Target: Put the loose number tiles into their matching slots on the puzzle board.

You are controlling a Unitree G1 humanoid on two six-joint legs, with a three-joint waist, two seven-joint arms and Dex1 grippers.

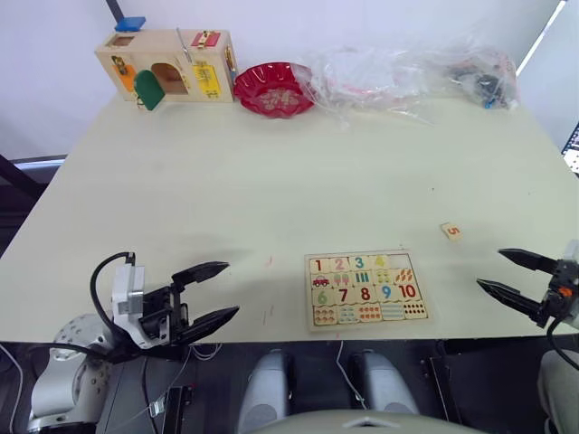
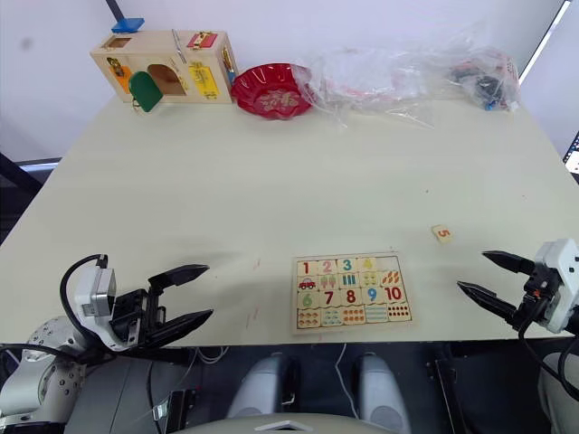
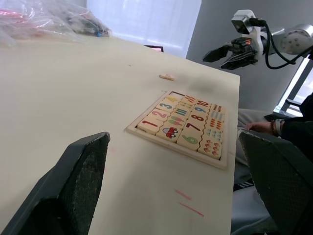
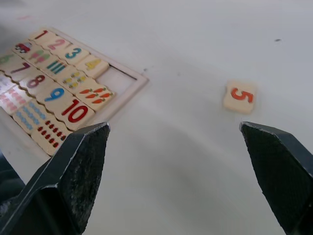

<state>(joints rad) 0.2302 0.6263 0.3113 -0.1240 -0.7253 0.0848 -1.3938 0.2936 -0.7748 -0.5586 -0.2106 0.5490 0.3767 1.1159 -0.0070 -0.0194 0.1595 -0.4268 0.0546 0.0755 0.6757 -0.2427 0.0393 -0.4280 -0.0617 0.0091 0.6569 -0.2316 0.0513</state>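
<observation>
One loose tile, orange "5" (image 4: 239, 97), flat on table ahead of right gripper (image 1: 516, 274), btwn its spread fingers in wrist view, untouched. Puzzle board (image 1: 365, 289) lies btwn both grippers, nearer right one, at table's near edge. Tiles 1-4 seated in top row; fifth slot (image 4: 119, 78) bare. Large nos. 6-10 readable below. Left gripper (image 1: 212, 292) released, fingers apart, holds nothing, well left of board. Surface: pale cream table (image 1: 271, 172), white wall behind. Far edge: 1 wooden latch box (image 1: 168, 66), 1 red bowl (image 1: 273, 89), clear plastic bags (image 1: 407, 72).
</observation>
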